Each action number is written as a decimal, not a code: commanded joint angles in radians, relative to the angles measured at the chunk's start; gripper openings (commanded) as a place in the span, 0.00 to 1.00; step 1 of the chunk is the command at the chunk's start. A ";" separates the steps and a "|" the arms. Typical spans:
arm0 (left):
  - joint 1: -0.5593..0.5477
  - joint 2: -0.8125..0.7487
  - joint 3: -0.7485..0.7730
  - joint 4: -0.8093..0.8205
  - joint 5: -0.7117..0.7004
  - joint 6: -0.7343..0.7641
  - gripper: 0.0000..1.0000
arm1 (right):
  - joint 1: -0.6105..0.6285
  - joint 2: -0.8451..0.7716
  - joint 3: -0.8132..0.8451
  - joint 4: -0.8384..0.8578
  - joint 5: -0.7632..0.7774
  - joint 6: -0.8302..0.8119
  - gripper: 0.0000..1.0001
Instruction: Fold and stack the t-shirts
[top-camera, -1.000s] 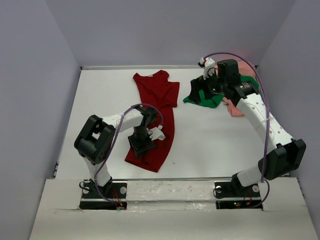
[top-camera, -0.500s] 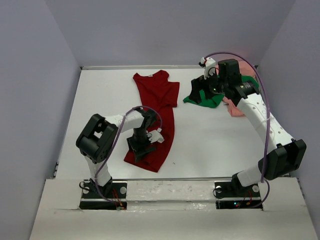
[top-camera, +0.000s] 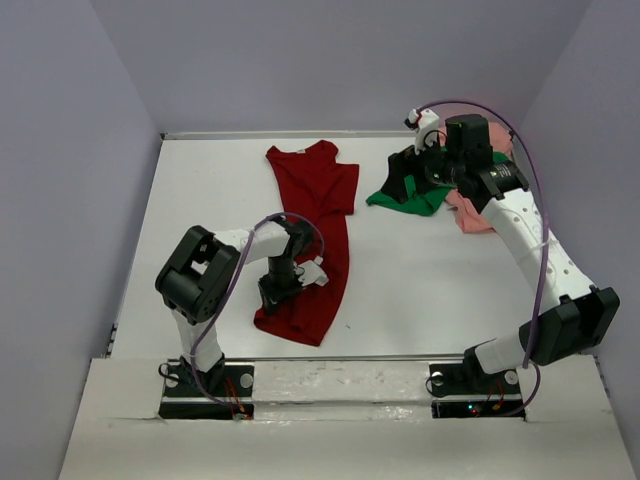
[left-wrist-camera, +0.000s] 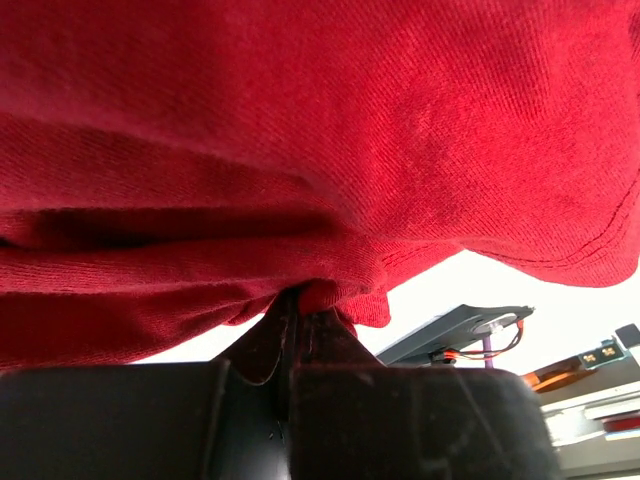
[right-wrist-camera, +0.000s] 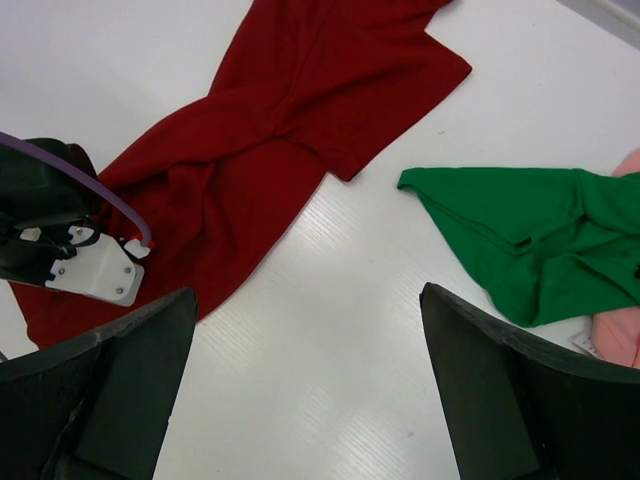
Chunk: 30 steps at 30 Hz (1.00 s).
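Pinching red shirt at its near end, your left jaws clamped on it, your right jaws wide apart by green shirt, pink shirt touching it, white surface.

Plain white table, boxed in on three sides by pale grey-lavender walls at the left, back and right. Lighting's soft and even. A white ledge runs along the near edge.
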 joint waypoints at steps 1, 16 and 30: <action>-0.008 0.016 0.008 0.063 0.009 -0.008 0.05 | -0.006 -0.026 0.021 0.022 -0.023 -0.012 0.98; -0.008 -0.153 0.336 -0.190 -0.080 -0.065 0.22 | -0.006 0.012 -0.039 0.042 -0.072 0.009 0.98; -0.123 -0.170 0.433 -0.196 0.059 -0.029 0.21 | -0.006 0.026 -0.025 0.048 -0.083 0.017 0.98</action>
